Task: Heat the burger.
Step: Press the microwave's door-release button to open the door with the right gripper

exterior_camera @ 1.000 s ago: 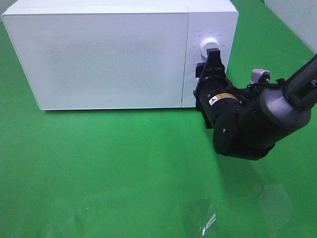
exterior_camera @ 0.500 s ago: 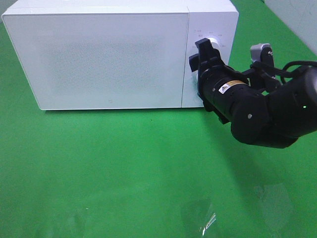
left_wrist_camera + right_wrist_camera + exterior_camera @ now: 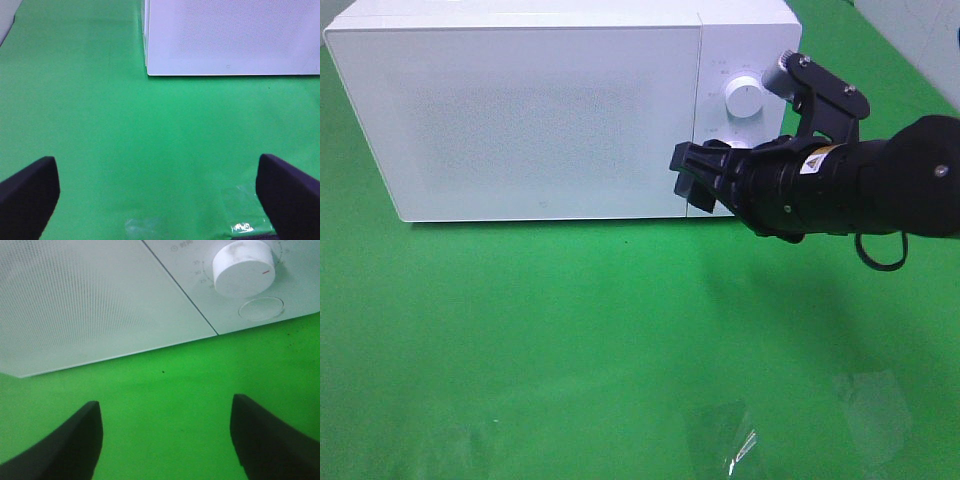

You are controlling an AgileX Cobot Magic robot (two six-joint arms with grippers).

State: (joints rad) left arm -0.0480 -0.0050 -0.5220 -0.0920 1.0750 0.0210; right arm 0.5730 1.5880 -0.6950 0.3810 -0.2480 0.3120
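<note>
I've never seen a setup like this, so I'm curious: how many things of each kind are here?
Microwave: 1
Dial knobs: 2
Round button: 1
Green table cover: 1
Grippers: 2, the left gripper and the right gripper
Total: 7

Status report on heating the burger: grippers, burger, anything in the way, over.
Right gripper open, empty, by lower corner of microwave door. Left gripper open, empty, over green mat. Burger not in view; door shut.
</note>
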